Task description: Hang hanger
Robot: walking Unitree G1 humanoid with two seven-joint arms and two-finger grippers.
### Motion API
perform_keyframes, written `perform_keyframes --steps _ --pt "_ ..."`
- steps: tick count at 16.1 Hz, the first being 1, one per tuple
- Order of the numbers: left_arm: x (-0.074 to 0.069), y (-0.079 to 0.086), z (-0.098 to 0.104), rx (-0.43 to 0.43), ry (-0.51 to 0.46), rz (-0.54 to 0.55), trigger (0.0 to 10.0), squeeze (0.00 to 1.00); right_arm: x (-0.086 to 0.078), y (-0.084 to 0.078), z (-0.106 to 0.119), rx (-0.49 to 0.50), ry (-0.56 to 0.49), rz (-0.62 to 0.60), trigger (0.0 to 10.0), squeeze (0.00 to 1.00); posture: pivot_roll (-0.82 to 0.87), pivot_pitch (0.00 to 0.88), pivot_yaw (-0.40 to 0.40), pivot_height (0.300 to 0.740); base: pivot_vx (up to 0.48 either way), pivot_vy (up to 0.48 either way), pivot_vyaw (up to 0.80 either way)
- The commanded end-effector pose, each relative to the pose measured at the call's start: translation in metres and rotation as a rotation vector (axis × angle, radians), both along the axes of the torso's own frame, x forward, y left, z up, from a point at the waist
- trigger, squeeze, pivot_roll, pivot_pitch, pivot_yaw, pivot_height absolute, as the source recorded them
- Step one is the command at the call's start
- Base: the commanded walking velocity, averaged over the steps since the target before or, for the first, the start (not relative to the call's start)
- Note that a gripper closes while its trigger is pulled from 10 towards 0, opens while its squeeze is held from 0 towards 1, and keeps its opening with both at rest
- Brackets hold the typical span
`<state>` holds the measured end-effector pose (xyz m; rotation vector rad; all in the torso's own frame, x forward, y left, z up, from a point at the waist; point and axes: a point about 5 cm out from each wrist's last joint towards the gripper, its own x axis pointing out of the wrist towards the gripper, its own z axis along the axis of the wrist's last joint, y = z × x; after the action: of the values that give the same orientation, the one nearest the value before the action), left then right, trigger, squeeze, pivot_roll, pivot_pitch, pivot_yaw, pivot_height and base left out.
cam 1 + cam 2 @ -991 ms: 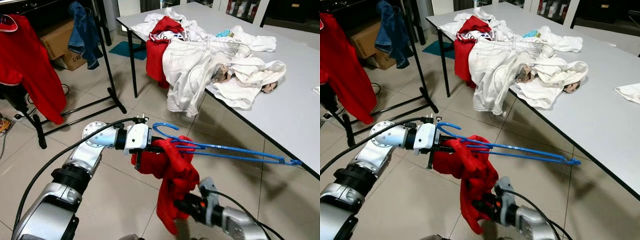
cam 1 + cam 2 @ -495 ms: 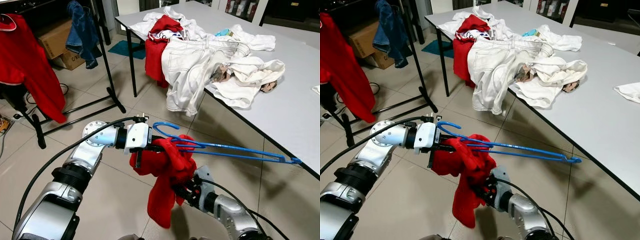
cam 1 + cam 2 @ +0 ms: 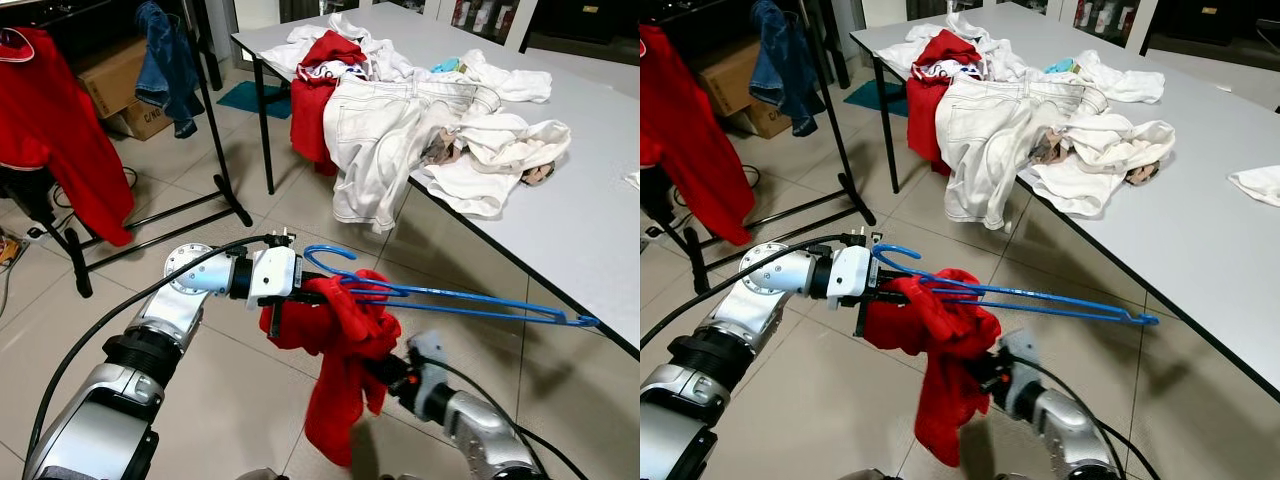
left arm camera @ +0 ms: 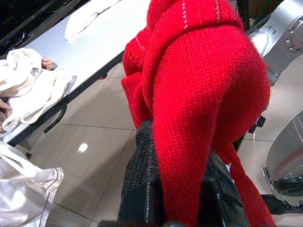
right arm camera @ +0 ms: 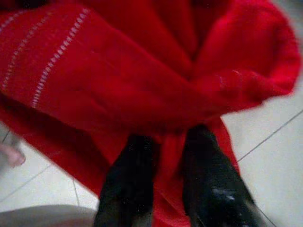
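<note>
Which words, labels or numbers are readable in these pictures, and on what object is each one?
Cardboard box under the clothes rack: dark print on its front face, too small and blurred to read.
Red-and-white garment on the table: a dark printed pattern, not legible as text.
No readable text on the blue hanger, the red sweater or either arm.

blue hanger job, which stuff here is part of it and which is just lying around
Part of the job:
- blue hanger, held by the left claw
- red knit garment bunched on it, fabric pinched in the right claw
- black clothes rack

Lying about:
- white clothes pile on the grey table
- cardboard boxes
- denim jacket and red shirt already hung
</note>
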<state>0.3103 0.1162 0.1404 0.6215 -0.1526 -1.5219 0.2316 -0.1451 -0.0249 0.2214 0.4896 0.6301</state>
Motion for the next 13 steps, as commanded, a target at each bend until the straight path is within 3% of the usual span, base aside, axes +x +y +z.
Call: perform_keyframes --steps 1,7,13 --pt "0.005 -0.001 0.011 -0.006 -0.049 0.005 10.0 0.0 -0.001 -0.005 0.0 0.022 -0.009 -0.041 0.0 0.0 -0.12 0.0 0.028 0.74 0.0 0.0 0.0" --pt "0.007 0.001 0.01 -0.02 -0.053 0.036 10.0 0.0 0.0 -0.017 0.002 0.051 -0.028 -0.119 0.0 0.0 -0.12 0.0 0.027 0.74 0.0 0.0 0.0" --pt "0.006 0.002 0.002 -0.12 -0.021 0.147 10.0 0.0 0.016 -0.044 0.019 0.065 -0.145 -0.337 0.0 0.0 -0.12 0.0 0.033 0.74 0.0 0.0 0.0"
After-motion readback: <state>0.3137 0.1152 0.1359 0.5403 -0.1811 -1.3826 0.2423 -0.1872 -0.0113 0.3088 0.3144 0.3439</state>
